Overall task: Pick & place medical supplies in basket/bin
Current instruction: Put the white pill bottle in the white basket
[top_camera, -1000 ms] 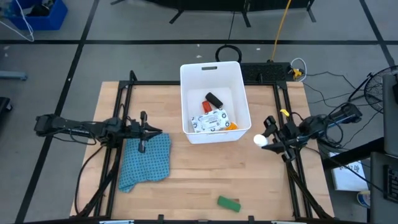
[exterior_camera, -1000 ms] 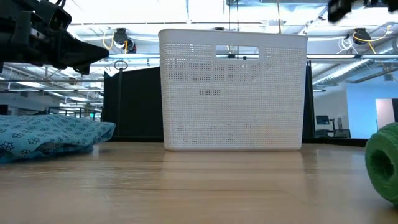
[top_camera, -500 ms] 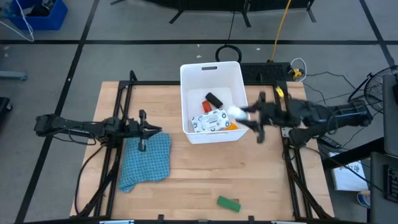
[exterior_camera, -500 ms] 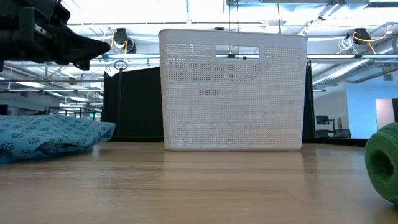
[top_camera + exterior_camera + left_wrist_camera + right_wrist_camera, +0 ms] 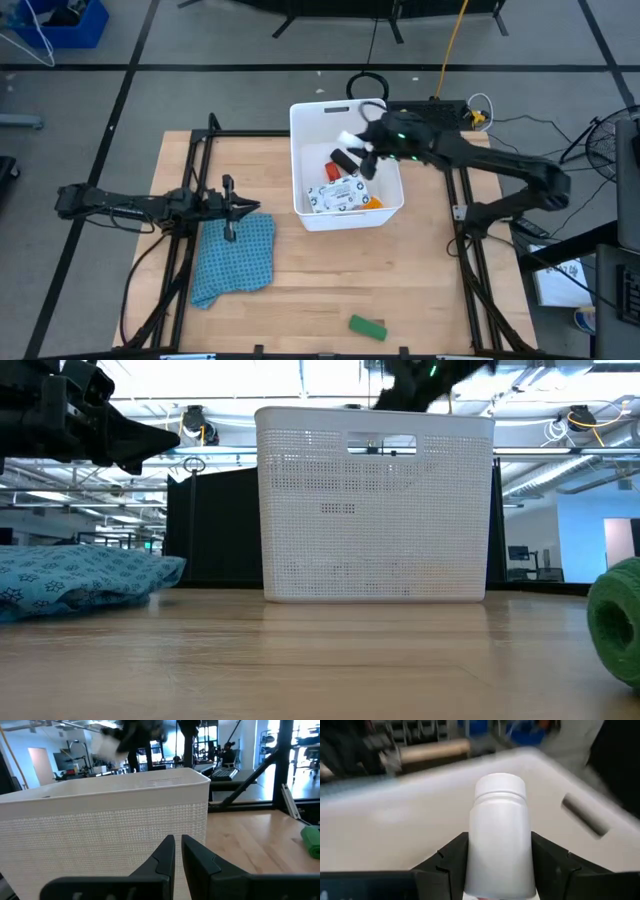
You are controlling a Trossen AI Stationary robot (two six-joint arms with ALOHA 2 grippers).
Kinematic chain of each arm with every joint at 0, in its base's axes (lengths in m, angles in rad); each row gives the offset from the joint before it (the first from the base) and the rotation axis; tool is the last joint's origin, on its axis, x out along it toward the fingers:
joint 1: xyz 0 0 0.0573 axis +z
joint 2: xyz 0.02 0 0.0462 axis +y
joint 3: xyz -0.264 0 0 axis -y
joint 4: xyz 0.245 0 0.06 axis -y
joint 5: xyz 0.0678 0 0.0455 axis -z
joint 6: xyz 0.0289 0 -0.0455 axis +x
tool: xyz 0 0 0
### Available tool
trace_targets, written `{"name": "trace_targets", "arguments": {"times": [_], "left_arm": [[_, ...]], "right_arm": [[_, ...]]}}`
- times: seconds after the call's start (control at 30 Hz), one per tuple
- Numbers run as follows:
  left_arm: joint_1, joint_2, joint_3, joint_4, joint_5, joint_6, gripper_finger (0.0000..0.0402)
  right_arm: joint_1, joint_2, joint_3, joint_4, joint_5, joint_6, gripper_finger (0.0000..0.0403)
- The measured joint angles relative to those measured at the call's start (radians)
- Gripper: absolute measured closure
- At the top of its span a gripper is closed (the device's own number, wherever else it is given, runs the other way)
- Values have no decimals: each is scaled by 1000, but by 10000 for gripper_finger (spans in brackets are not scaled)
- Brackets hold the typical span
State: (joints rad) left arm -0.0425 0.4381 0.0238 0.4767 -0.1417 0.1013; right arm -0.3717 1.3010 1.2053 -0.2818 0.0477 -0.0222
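White bottle (image 5: pixel 499 835) sits clamped between the right gripper's (image 5: pixel 358 152) two dark fingers, cap end pointing away from the wrist, and it's up in the air over the white tub (image 5: pixel 300 130), above the far half of the opening. That grip on the body, with the cap clear, looks chosen so the bottle can simply drop free once the fingers part. From the left wrist camera it shows as a pale blur (image 5: pixel 106 746) above the tub's far rim, so it is over the rim and not inside yet.

Down in the tub: a black block (image 5: pixel 341 159) near the middle, a white printed packet (image 5: pixel 338 193) lying flat toward the near wall, a red-orange bottle (image 5: pixel 329 172) peeking out beside it, and an orange piece (image 5: pixel 373 203) in the near right corner. The tub's perforated wall (image 5: pixel 375 510) hides all of that in the table-level view.

Outward from there, the green block (image 5: pixel 367 326) waits alone near the table's front edge, well apart from the tub, likely next in line. Left gripper (image 5: pixel 229 210) hangs over the blue cloth (image 5: pixel 236 259), fingers nearly together, nothing between them, parked while the right arm works
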Motion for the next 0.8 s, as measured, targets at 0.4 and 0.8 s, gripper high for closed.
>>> {"name": "trace_targets", "arguments": {"times": [0.4,0.8], "left_arm": [[0,0,0,1,-70,28,364],[0,0,0,46,-95,25,364]], "right_arm": [[-116,327,128,85,-238,-91,239],[-120,529,238,-5,-174,7,239]]}}
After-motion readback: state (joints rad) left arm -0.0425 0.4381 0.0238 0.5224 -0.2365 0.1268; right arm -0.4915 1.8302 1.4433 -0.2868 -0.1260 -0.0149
